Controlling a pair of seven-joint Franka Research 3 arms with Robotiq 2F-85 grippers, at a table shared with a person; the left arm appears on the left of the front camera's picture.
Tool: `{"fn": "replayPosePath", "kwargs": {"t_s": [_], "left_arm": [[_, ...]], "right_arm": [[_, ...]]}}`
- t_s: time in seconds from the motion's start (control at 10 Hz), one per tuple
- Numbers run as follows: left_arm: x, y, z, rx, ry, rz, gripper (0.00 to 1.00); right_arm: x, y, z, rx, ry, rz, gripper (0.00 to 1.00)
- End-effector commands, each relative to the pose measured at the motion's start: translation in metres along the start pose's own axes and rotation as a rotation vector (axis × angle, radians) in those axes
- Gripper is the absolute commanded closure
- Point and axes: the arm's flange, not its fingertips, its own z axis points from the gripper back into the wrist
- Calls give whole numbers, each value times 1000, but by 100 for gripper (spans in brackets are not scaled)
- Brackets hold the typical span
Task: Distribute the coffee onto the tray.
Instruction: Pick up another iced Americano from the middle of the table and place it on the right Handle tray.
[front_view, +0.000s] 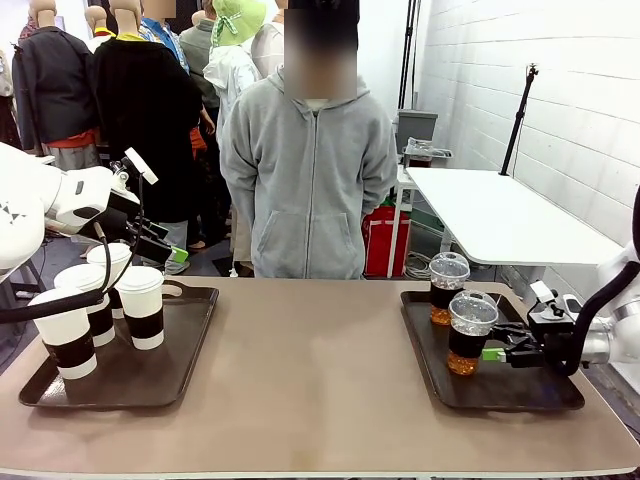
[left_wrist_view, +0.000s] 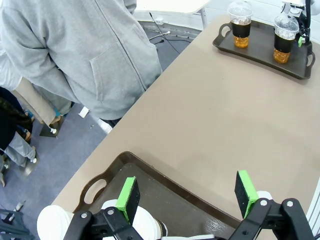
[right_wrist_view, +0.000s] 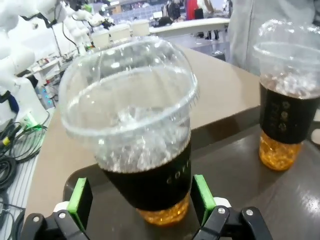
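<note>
Right end effector (front_view: 494, 354): spread around the near dome-lidded cup (front_view: 470, 334), green pads just beside its dark sleeve on either side; contact not certain in the right wrist view, so not clearly clamped; low over the right tray (front_view: 560, 396)
Left end effector (left_wrist_view: 187, 192): spread wide and holding nothing; poised over the far rim of the left tray (front_view: 200, 330), above the paper cups (front_view: 141, 306)
Near dome-lidded cup: upright on the right tray, amber drink under a clear dome
Far dome-lidded cup (front_view: 447, 288): upright on the same tray, just behind the near one, apart from it
Paper cups: four, white-lidded with black sleeves, bunched at the left end of the left tray
Worktop (front_view: 310, 380): bare between the two trays
Person (front_view: 308, 165): standing at the far edge, hands off the worktop
Progress: every cup already on a tray; cold drinks right, hot drinks left; judged as either nearly finished or waiting on a mix of kinds between trays; cannot tell which
</note>
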Motion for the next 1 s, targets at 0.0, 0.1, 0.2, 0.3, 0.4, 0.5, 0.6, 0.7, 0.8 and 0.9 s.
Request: {"fn": "replayPosePath", "kwargs": {"t_s": [0.0,0.1,0.2,0.3,0.4,0.5,0.6,0.7,0.8,0.9], "left_arm": [[-1,1,0,-6,-2,4,0],[-1,1,0,-6,-2,4,0],[-1,1,0,-6,-2,4,0],[-1,1,0,-6,-2,4,0],[-1,1,0,-6,-2,4,0],[-1,1,0,-6,-2,4,0],[-1,1,0,-6,-2,4,0],[-1,1,0,-6,-2,4,0],[-1,1,0,-6,-2,4,0],[-1,1,0,-6,-2,4,0]], "right_arm": [[0,16,15,-27,-15,-23,0],[-2,19,22,-46,-22,-24,0],[-4,23,27,-62,-30,-26,0],[-6,26,30,-72,-30,-36,0],[-7,29,27,-80,-31,-25,0],[-8,16,30,-69,-24,-26,0],[-8,16,30,-69,-24,-26,0],[-8,16,30,-69,-24,-26,0],[-8,16,30,-69,-24,-26,0],[-8,16,30,-69,-24,-26,0]]}}
